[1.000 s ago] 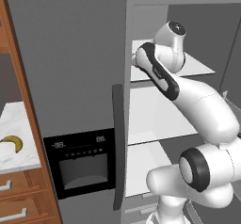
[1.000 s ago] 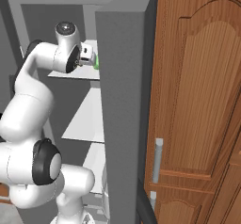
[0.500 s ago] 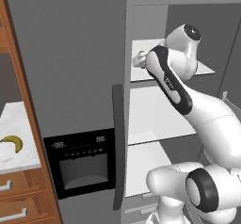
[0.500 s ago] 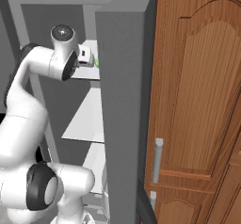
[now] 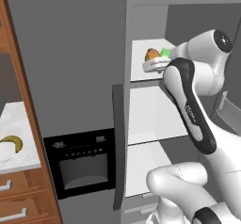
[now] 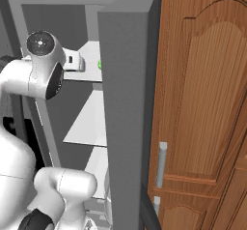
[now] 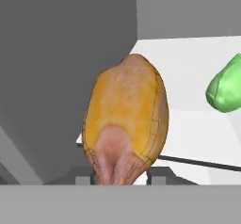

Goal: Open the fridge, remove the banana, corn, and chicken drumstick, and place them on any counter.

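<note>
Now the fridge [image 5: 84, 77] stands open, and the gripper [image 5: 157, 67] is up at its top shelf, jaws clamped on the chicken drumstick [image 7: 124, 124]. I think the next move is to pull it out to the counter [image 5: 16, 148], where the banana [image 5: 12, 143] lies; the corn [image 7: 227, 87] waits just beside

Tall wooden cabinet [image 6: 202, 103] stands right of the open appliance, with arched panel doors and a vertical silver handle [image 6: 161, 165] on its lower part.

The chicken drumstick [image 7: 124, 122] apparently sits between the jaws; corn [image 7: 227, 90] cut off.
</note>
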Robot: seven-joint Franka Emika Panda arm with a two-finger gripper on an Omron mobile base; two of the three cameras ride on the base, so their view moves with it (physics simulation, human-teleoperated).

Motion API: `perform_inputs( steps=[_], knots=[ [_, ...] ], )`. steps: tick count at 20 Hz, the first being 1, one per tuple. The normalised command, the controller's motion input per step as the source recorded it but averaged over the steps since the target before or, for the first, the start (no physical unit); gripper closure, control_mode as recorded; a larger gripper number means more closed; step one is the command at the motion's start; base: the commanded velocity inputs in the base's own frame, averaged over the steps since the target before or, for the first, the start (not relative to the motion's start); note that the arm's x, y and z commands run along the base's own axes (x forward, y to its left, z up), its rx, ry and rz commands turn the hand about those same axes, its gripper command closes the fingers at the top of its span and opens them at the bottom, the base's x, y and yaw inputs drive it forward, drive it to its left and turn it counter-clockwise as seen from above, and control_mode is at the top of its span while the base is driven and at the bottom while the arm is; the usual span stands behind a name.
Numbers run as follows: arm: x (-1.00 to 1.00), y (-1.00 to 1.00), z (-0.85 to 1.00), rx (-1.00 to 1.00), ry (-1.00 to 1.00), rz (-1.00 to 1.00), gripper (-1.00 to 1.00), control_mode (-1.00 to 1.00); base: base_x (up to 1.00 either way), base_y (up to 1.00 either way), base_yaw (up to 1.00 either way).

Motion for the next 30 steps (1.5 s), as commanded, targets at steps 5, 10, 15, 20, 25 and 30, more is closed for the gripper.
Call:
perform_inputs(
  steps=[5, 10, 15, 20, 25, 30],
  knots=[
    [-0.99, -0.02, 0.34, 0.0, 0.0, 0.0, 1.0, -1.0, 0.0, 0.0, 0.0],
    [-0.82, -0.14, 0.13, 0.0, 0.0, 0.0, 1.0, -1.0, 0.0, 0.0, 0.0],
    [-0.28, -0.03, 0.0, 0.0, 0.0, 0.0, 1.0, -1.0, 0.0, 0.0, 0.0],
    [0.0, 0.0, 0.0, 0.0, 0.0, 0.0, 1.0, -1.0, 0.0, 0.0, 0.0],
    [0.0, 0.0, 0.0, 0.0, 0.0, 0.0, 1.0, -1.0, 0.0, 0.0, 0.0],
    [0.0, 0.0, 0.0, 0.0, 0.0, 0.0, 1.0, -1.0, 0.0, 0.0, 0.0]
  ],
)
